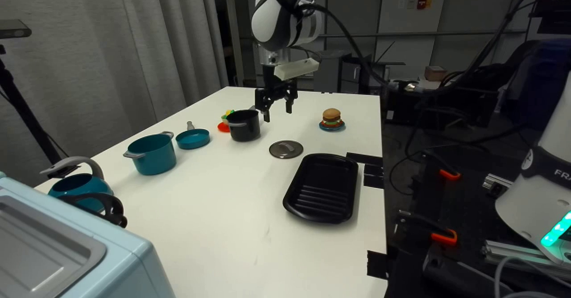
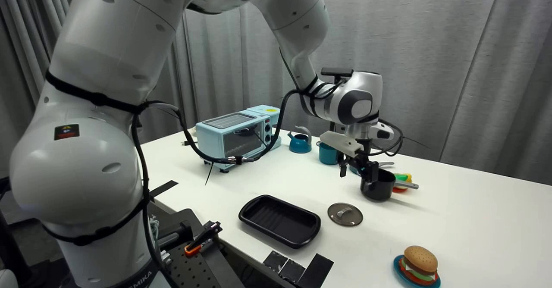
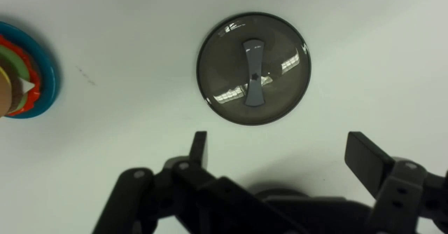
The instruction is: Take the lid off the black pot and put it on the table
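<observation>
The lid (image 1: 286, 149) is a round dark, see-through disc with a grey handle. It lies flat on the white table (image 1: 223, 226) apart from the pot, and also shows in an exterior view (image 2: 345, 214) and whole in the wrist view (image 3: 224, 66). The black pot (image 1: 244, 130) stands upright and uncovered; it also shows in an exterior view (image 2: 377, 191). In the wrist view only its dark rim shows, the rest hidden behind the jaws. My gripper (image 1: 278, 112) is open and empty above the table near the pot. In the wrist view its fingertips (image 3: 276, 146) are apart, with the lid ahead of them.
A black grill pan (image 1: 323, 186) lies beside the lid. A toy burger on a blue plate (image 2: 416, 266) stands near the table edge. A teal pot (image 1: 154, 155), teal pan (image 1: 192, 139), kettle (image 2: 299, 143) and light blue toaster oven (image 2: 233, 133) stand farther along.
</observation>
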Robot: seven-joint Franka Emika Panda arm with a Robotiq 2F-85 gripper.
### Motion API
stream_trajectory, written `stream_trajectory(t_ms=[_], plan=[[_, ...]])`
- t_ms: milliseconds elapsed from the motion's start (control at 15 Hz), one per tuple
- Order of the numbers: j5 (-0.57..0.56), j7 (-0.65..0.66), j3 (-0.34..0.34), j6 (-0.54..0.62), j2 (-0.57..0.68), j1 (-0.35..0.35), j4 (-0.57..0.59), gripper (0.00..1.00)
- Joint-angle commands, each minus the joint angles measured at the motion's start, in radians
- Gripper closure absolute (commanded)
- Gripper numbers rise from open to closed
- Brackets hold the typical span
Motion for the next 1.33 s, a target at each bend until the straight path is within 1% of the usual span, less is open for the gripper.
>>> stream_trajectory(t_ms=[0, 600, 667, 867, 1267], plan=[[-0.031, 0.001, -0.006, 0.049, -0.114, -0.001, -0.093, 0.0], [-0.073, 0.013, -0.014, 0.127, -0.255, -0.002, -0.181, 0.0], [-0.047, 0.002, 0.001, 0.094, -0.2, -0.008, -0.124, 0.0], [-0.048, 0.002, 0.0, 0.096, -0.225, -0.009, -0.142, 0.0], [-0.048, 0.002, 0.0, 0.1, -0.228, -0.009, -0.15, 0.0]])
